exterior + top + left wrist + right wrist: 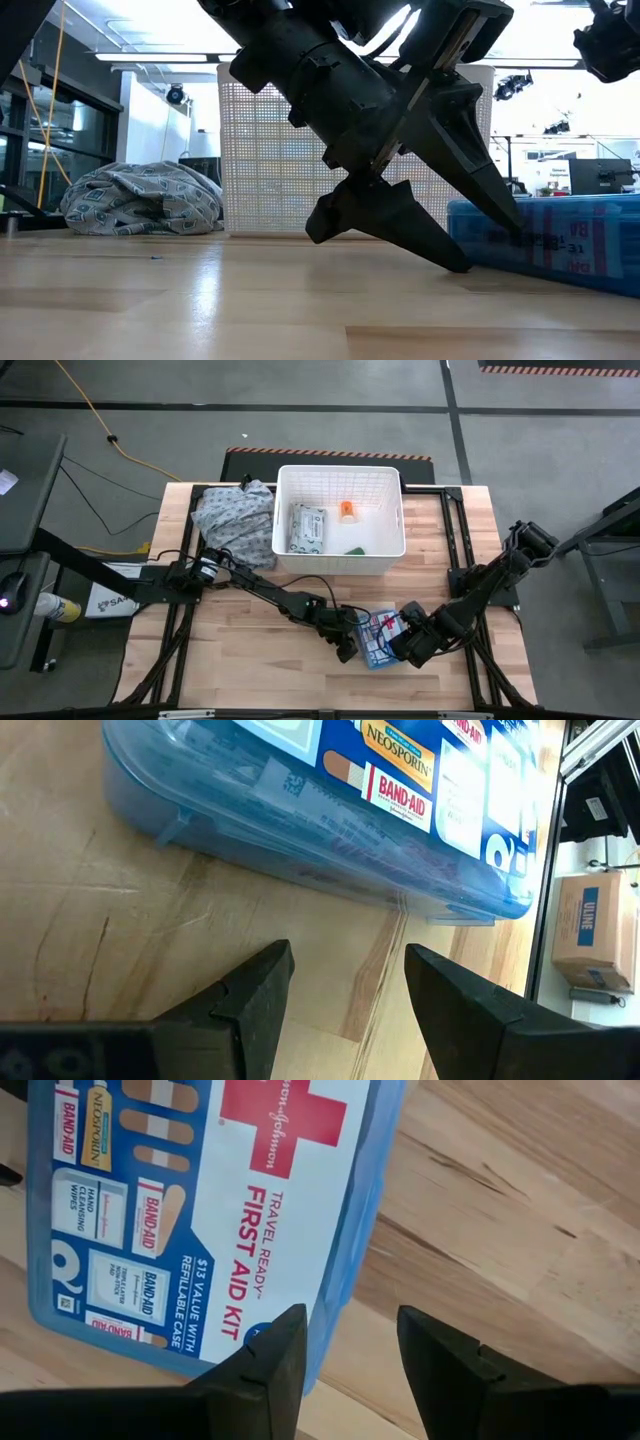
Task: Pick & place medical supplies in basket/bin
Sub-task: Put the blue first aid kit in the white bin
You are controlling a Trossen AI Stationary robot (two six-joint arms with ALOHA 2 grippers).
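The blue box [378, 632] lies flat on the table, lid up, near the near edge. My left gripper [348, 650] is open, low by the table on the box's left, fingers pointing at its long side [330, 830] with bare wood between. My right gripper [400, 648] is open at the box's right end [340, 1280]. The white basket [340, 470] stands at the far edge and holds the wipes pack [307, 528], the orange bottle [346, 510] and the green tube [355, 550]. No white tube shows. My right gripper [350, 1335] points almost straight down at the box's corner. One finger [275, 1350] stands over the lid, the other [435, 1350] over the bare wood beside the box's edge [345, 1305]. Whether either touches the box I cannot tell.
A grey patterned cloth heap [235, 520] lies left of the basket, touching its wall. Bare wood stretches between the basket and the box and along the near left of the table. In the low view the basket wall [270, 150] rises behind my left gripper [485, 250].
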